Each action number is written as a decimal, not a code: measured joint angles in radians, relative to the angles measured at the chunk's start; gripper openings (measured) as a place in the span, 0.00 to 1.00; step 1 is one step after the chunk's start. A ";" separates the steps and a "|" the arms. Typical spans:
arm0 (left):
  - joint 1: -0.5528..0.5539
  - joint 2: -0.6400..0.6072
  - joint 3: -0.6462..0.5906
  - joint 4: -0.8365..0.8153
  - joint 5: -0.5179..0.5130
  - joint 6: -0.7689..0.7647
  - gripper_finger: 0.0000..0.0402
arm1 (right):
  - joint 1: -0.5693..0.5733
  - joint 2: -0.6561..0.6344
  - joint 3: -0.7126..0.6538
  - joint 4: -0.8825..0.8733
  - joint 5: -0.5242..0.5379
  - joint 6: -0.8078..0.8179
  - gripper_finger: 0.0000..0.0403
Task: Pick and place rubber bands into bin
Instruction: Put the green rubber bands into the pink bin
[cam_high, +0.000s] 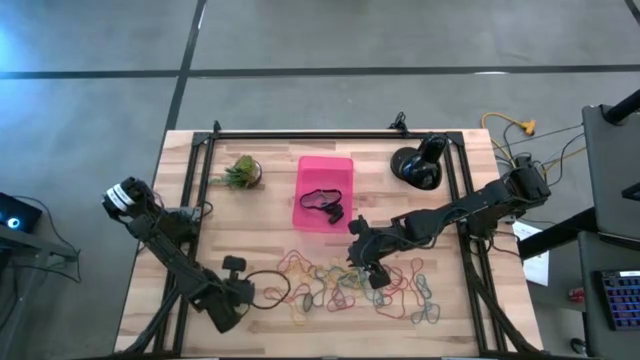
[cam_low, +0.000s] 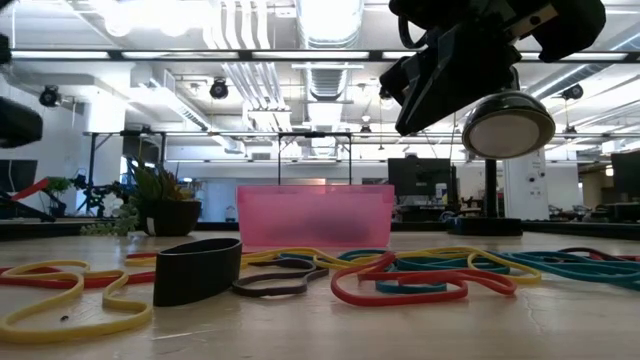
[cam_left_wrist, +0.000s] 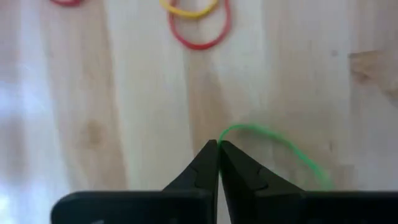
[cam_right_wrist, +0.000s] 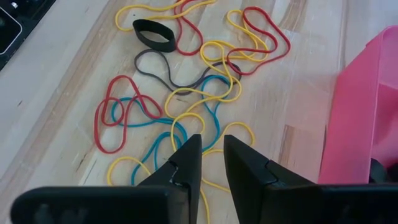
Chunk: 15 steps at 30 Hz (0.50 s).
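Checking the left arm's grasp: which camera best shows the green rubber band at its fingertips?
The left wrist view: the left gripper is shut on the green rubber band, arcing clearly over bare wood. The high view shows only that gripper; I cannot pick the band out in the other views.

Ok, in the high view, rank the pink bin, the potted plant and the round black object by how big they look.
1. pink bin, clearly largest.
2. round black object.
3. potted plant.
The last two look close in size, so that order is unsure.

We see a pale, smooth wooden table, matt elastic rubber bands, and a translucent glossy pink plastic bin.
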 joint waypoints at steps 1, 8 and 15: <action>0.003 0.000 0.003 -0.016 -0.020 0.001 0.00 | 0.000 0.000 0.000 0.000 0.000 0.000 0.16; 0.011 -0.002 0.035 -0.083 -0.237 0.071 0.00 | 0.000 0.000 0.000 0.000 0.000 0.000 0.15; 0.013 -0.002 0.111 -0.232 -0.566 0.082 0.00 | 0.000 0.000 0.000 0.000 0.000 0.000 0.15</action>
